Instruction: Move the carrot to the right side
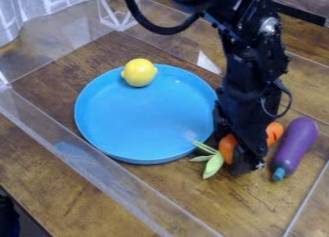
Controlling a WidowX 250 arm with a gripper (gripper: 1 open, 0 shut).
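The jaws point almost straight down and stand on either side of the carrot (229, 147), closed around its orange body; whether the pads actually press on it cannot be made out, because the black gripper (240, 156) covers most of the vegetable. Only a strip of orange shows between the fingers, and the yellow-green leafy top (210, 164) sticks out to the lower left of the jaws, lying on the wooden table (77, 63).

Far to the left of the jaws and higher in the picture, a yellow lemon (139, 72) sits at the upper rim of a round blue plate (135, 120). The plate fills the space left of the jaws, and its right edge comes just beside the gripper; the carrot lies off the plate, right next to that edge.

Just right of the jaws, a small orange piece (274, 132) shows against the gripper's side; what it belongs to is not clear. Further right, a purple eggplant (294, 144) lies tilted on the table, its blue-green stem end toward the bottom, close to the gripper.

A clear plastic wall (77, 149) runs along the table's left and near edges, well away from the jaws.
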